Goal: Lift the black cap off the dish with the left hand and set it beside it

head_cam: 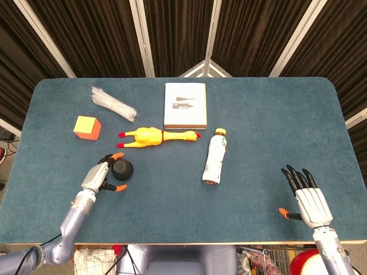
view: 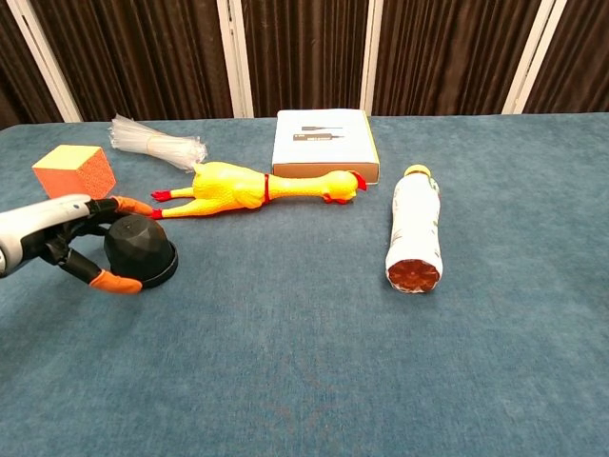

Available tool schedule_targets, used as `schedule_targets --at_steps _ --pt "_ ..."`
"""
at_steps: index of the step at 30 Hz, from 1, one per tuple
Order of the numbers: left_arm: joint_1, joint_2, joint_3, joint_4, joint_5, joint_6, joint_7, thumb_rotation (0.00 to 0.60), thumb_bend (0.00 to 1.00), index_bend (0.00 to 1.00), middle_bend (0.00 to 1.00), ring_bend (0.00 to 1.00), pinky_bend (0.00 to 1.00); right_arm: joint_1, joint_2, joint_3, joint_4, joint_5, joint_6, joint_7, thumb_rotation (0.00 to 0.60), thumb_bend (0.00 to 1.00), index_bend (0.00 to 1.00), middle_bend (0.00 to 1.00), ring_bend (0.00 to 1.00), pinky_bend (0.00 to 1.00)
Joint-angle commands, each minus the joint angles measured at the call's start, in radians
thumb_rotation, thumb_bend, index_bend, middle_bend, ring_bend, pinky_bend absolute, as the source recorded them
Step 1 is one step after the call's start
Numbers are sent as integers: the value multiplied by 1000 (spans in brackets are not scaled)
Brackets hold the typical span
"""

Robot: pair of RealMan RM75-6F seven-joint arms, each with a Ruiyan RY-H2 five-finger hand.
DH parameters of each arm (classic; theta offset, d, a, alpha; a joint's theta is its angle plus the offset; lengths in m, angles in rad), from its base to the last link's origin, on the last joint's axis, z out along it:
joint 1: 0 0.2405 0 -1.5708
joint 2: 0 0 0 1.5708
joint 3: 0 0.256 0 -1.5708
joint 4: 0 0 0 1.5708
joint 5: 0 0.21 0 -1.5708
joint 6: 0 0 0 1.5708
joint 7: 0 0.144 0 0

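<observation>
The left hand [view: 67, 243] lies low with fingers spread around the black cap [view: 140, 251], apparently without gripping.

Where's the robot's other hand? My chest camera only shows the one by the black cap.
Observer: The head camera shows the right hand near the front right corner of the table.
Operator: Is it holding something?
Observer: No, its fingers are spread with nothing in them.
Operator: Is it close to the bottle?
Observer: No, the bottle lies off to its left, apart from it.
</observation>
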Motion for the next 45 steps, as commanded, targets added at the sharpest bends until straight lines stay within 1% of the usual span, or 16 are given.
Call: schedule_targets --at_steps 1,6,13,19,21,26,29,31,36,40,43,45 --pt "6 6 -4 -15 6 18 -4 600 244 138 191 0 0 0 2 -1 -3 0 0 0 600 148 0 0 125 0" --pt "12 -4 -14 -11 15 58 -5 600 244 149 225 0 0 1 3 -2 -6 -1 -2 0 600 148 0 0 126 0" --pt "5 -20 -18 1 -16 62 19 600 295 150 261 0 0 4 4 0 -1 1 -7 12 600 147 0 0 125 0" --pt "-1 -41 -19 30 -43 57 36 600 307 154 266 0 0 5 5 -2 -4 2 -12 10 600 147 0 0 125 0" --pt "-3 -46 -21 33 -45 57 34 600 346 160 296 0 0 5 5 -2 -3 4 -14 12 600 147 0 0 125 0" --pt "5 -65 -32 44 -23 98 16 600 501 185 386 0 0 6 5 -2 -2 6 -16 13 600 147 0 0 125 0" --pt "10 -71 -42 45 -16 115 0 600 566 197 426 0 0 8 5 -3 -2 6 -20 10 600 148 0 0 126 0" --pt "12 -69 -48 41 -11 123 -10 600 589 203 446 0 0 10 6 -1 -5 9 -23 7 600 147 0 0 125 0" --pt "18 -43 -56 -6 7 147 -4 600 594 202 459 0 0 10 8 3 -9 16 -23 2 600 147 0 0 126 0" --pt "15 -6 -76 -87 -17 145 16 600 587 203 455 0 0 8 8 0 -11 15 -24 0 600 148 0 0 125 0" --pt "1 -6 -95 -120 -30 120 -7 600 585 205 450 0 0 9 8 -2 -13 17 -27 -4 600 147 0 0 125 0" --pt "-14 -22 -99 -114 -38 96 -17 600 585 206 450 0 0 9 8 -2 -14 16 -28 -5 600 147 0 0 125 0"
